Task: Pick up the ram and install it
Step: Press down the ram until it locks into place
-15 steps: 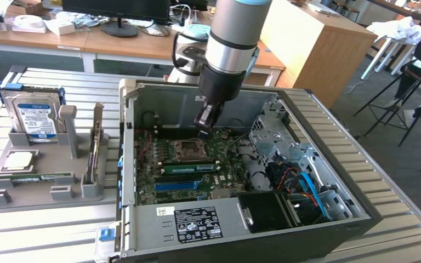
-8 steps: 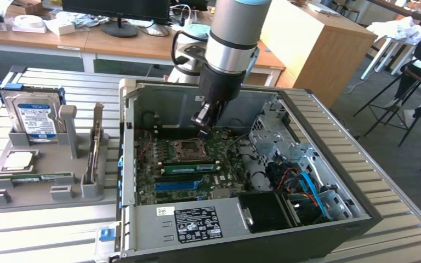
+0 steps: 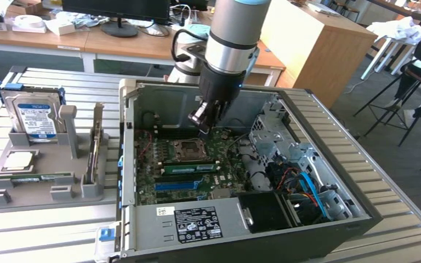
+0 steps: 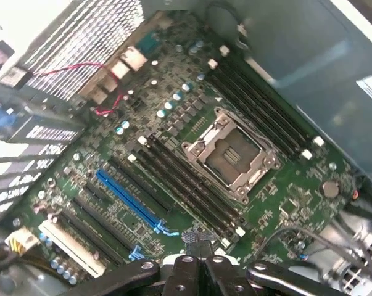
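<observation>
Right under the gripper (image 3: 202, 127), the CPU socket (image 3: 188, 147) is sitting open on the motherboard (image 4: 297, 185). The fingers (image 4: 187, 271) are looking clenched tight, and I'm not making out anything pinched between them. The exterior view is showing one ram stick (image 3: 188, 166) sitting in a slot just beyond the socket from the gripper. A second ram stick (image 3: 39, 176) is lying on the gray holder (image 3: 20, 198), well off to the side. The wrist view is giving nearly the whole motherboard from above instead. The hard drive (image 3: 37, 118) label and the power supply sticker (image 3: 198, 224) are too small to read.
</observation>
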